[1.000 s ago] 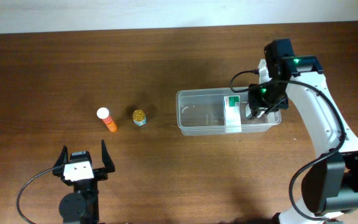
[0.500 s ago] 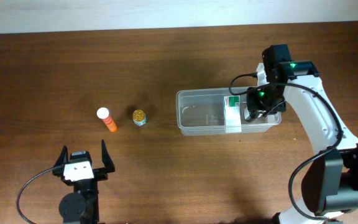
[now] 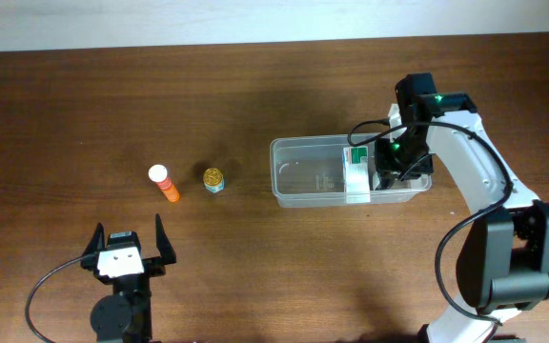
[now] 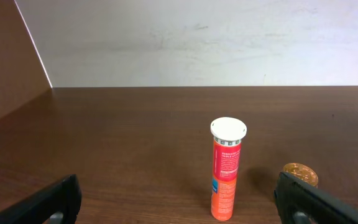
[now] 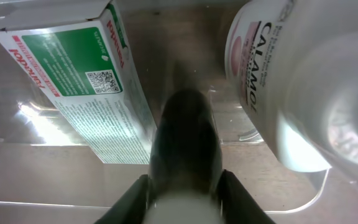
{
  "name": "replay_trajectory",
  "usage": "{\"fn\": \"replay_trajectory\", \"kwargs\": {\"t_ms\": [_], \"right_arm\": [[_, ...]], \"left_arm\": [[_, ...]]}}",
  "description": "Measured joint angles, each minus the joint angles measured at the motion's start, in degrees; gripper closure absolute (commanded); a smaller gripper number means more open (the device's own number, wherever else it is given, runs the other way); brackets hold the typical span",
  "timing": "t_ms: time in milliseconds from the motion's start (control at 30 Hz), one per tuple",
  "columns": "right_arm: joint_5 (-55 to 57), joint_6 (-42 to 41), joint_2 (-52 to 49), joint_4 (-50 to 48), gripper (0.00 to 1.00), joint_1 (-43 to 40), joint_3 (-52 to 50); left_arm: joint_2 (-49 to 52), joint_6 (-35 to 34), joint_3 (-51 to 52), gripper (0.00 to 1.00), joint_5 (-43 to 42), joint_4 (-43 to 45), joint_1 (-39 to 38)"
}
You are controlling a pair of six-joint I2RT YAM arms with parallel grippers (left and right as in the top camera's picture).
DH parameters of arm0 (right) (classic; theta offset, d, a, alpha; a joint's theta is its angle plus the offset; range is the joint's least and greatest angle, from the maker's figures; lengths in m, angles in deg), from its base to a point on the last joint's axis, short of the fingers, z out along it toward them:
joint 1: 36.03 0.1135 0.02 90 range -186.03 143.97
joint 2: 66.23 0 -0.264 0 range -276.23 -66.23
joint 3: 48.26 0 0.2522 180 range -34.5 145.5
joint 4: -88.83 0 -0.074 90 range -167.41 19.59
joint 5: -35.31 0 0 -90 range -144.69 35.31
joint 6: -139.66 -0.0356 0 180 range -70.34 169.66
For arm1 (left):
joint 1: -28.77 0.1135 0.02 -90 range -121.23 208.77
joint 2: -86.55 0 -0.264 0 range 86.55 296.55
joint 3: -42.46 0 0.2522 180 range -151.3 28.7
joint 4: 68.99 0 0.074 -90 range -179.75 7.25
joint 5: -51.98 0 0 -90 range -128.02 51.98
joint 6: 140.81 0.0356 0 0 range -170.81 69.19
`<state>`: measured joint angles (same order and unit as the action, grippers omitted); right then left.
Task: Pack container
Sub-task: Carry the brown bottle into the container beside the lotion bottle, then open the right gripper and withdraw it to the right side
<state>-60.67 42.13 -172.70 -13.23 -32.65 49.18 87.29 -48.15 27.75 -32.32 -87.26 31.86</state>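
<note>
Clear plastic container (image 3: 303, 176) sits on the table (image 3: 255, 76) with the right tool (image 3: 394, 170) in its right end by the white bottle (image 5: 303, 93); can't tell if it's gripping or loose. Well left of the container, the left tool (image 3: 127, 238) gapes empty. Lifting out crooked could snag the wall and drag it.

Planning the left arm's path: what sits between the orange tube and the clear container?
Only a small gold-lidded jar, nearer the orange tube than the container, in the overhead view.

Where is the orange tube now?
Overhead view: the orange tube stands on the table's left side, just left of the gold-capped jar, far left of the container.
</note>
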Motion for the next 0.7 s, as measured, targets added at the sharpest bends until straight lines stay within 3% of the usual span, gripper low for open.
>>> {"fn": "replay_trajectory", "kwargs": {"t_ms": [67,467,700], "right_arm": [[-0.02,0.0,0.0,0.0,0.63,0.02,0.0],[0.09,0.2,0.0,1.73,0.64,0.04,0.55],[-1.11,0.66,-0.09,11.04,0.64,0.04,12.41]], "left_arm": [[0.0,0.0,0.0,0.01,0.0,0.0,0.0],[0.0,0.0,0.0,0.01,0.0,-0.02,0.0],[0.0,0.0,0.0,0.0,0.0,0.0,0.0]]}}
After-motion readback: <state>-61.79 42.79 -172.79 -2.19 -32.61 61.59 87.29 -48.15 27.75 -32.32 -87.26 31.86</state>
